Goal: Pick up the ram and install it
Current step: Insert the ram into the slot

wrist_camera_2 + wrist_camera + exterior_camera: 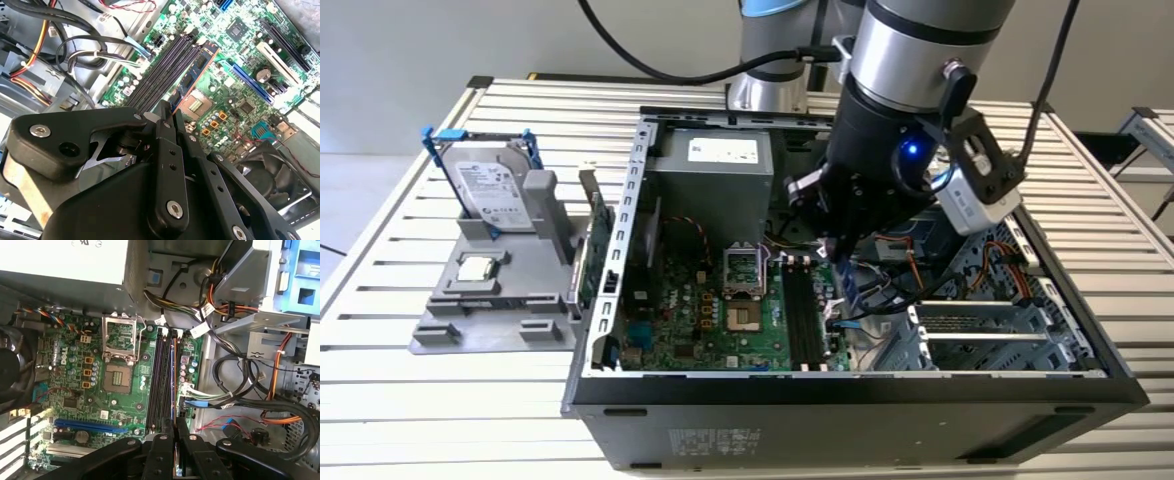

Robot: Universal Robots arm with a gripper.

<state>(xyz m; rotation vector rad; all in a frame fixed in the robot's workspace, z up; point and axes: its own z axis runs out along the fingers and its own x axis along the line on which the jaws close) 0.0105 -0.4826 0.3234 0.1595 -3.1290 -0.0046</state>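
Note:
My gripper (843, 250) hangs inside the open computer case (607, 330), over the motherboard's black slots (803, 315). It is shut on the ram (197, 67), a slim blue-green stick with black chips and an orange edge. In the second wrist view the stick runs out from between the fingertips (165, 120) along the side of the slots (160, 75). The first wrist view shows the ram (175, 375) edge-on, lined up lengthwise with the slots (162, 380), and the gripper (176, 429) closed around its near end. Whether the stick touches a slot I cannot tell.
Bundled cables (235, 390) and a drive cage (987, 335) crowd the side of the slots. The open processor socket (738, 270) and the power supply (714, 170) lie on the other side. Outside the case, a grey holder (447, 330) carries a blue-framed hard drive (494, 185) and a small square chip (478, 268).

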